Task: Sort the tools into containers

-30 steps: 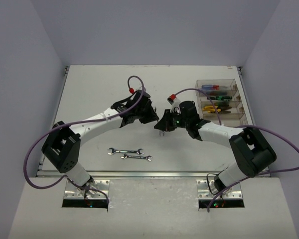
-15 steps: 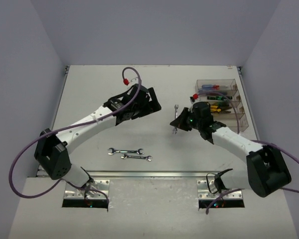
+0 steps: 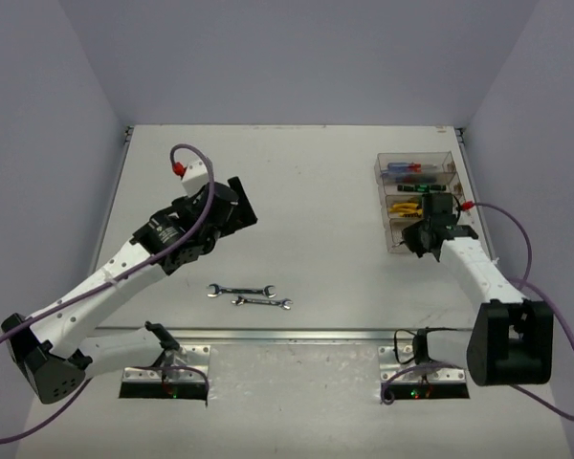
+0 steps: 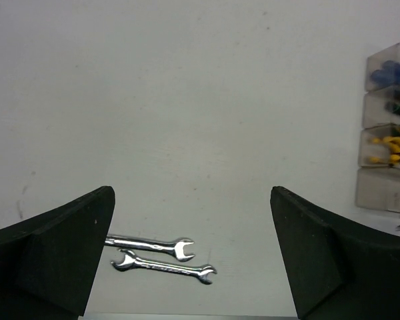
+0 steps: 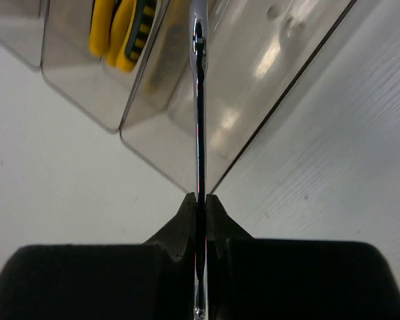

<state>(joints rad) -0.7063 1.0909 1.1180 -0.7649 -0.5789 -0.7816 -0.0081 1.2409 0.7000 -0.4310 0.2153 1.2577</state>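
- Table [image 3: 316,172], pale, walled on three sides, carries everything here.
- Left arm [image 3: 105,282] reaches from 7 o'clock toward the table's 9 o'clock side; the right arm [image 3: 478,268] runs from 5 o'clock up toward 3 o'clock.
- The containers [image 3: 416,158], four joined smoky bins, sit in a row at the table's 2 o'clock edge.
- The left gripper [image 4: 192,200] hangs above the table at about 9 o'clock, its pincer spread wide with nothing between the fingers.
- The right gripper [image 5: 199,198] is at the nearest bin's 9 o'clock side, its pincer pressed together on a thin silver wrench [image 5: 199,100].
- That held wrench shows edge-on in the right wrist view, running toward 12 o'clock over the nearest bin's wall.
- Two loose wrenches lie near the table's front edge at 7 o'clock: the first wrench [image 3: 239,289] and, just beside it toward 4 o'clock, the second wrench [image 3: 262,302].
- The yellow pliers [image 3: 408,206] lie in the third bin from the far end.
- The blue and red screwdrivers [image 3: 407,168] fill the farthest bin; green-handled screwdrivers [image 3: 416,188] lie in the next.
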